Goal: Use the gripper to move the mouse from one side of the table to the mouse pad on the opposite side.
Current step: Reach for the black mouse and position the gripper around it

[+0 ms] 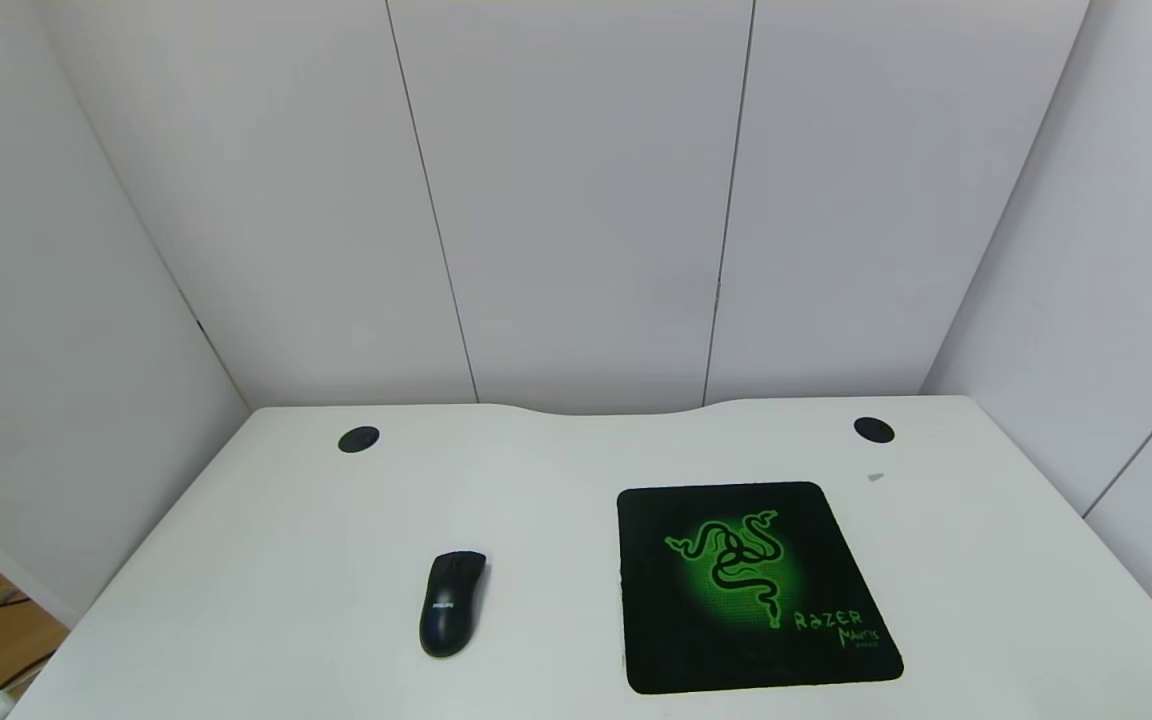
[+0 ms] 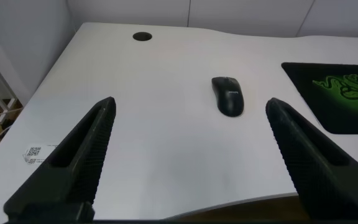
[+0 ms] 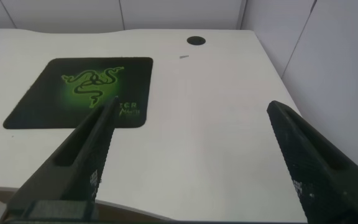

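The black mouse [image 1: 452,603] lies on the white table [image 1: 266,560], left of centre; it also shows in the left wrist view [image 2: 228,95]. The black mouse pad [image 1: 751,585] with its green snake emblem lies to the right of the mouse, apart from it, and shows in both wrist views [image 2: 337,93] [image 3: 82,90]. Neither gripper shows in the head view. My left gripper [image 2: 191,109] is open and empty, above the table's near edge, short of the mouse. My right gripper [image 3: 191,112] is open and empty above the table's right part, beside the pad.
Two round black grommets [image 1: 358,439] [image 1: 873,430] sit near the far edge with its curved notch. Grey wall panels close the back and sides. A small white label [image 2: 33,153] lies on the table's left part. The floor shows past the left edge.
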`<act>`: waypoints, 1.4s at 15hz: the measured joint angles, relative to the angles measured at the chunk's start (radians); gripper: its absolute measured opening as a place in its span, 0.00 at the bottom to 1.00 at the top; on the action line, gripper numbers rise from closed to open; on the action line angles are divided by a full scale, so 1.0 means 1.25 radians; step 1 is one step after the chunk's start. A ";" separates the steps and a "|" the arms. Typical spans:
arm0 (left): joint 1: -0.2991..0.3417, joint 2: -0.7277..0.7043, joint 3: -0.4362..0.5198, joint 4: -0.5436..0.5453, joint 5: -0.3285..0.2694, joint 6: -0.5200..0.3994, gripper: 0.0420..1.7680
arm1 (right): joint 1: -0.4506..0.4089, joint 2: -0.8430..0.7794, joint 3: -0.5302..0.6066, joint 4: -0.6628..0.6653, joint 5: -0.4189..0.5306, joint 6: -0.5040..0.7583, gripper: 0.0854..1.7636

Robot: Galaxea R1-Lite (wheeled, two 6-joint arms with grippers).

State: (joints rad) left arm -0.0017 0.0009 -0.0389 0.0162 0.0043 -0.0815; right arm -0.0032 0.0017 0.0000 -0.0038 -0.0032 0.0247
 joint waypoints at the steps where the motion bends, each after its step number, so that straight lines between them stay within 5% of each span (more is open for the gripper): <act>1: 0.000 0.004 -0.021 0.009 0.000 0.000 0.97 | 0.000 0.000 0.000 0.000 0.000 0.000 0.97; 9: -0.001 0.265 -0.385 0.107 0.010 0.000 0.97 | 0.000 0.000 0.000 0.000 0.000 0.000 0.97; 15: -0.002 0.545 -0.709 0.400 0.001 0.002 0.97 | 0.000 0.000 0.000 0.000 0.000 0.000 0.97; 21: -0.041 0.807 -0.857 0.551 -0.001 -0.001 0.97 | 0.000 0.000 0.000 0.000 0.000 0.000 0.97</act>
State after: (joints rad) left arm -0.0523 1.0102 -1.1106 0.7051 0.0028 -0.0826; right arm -0.0032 0.0017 0.0000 -0.0038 -0.0032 0.0247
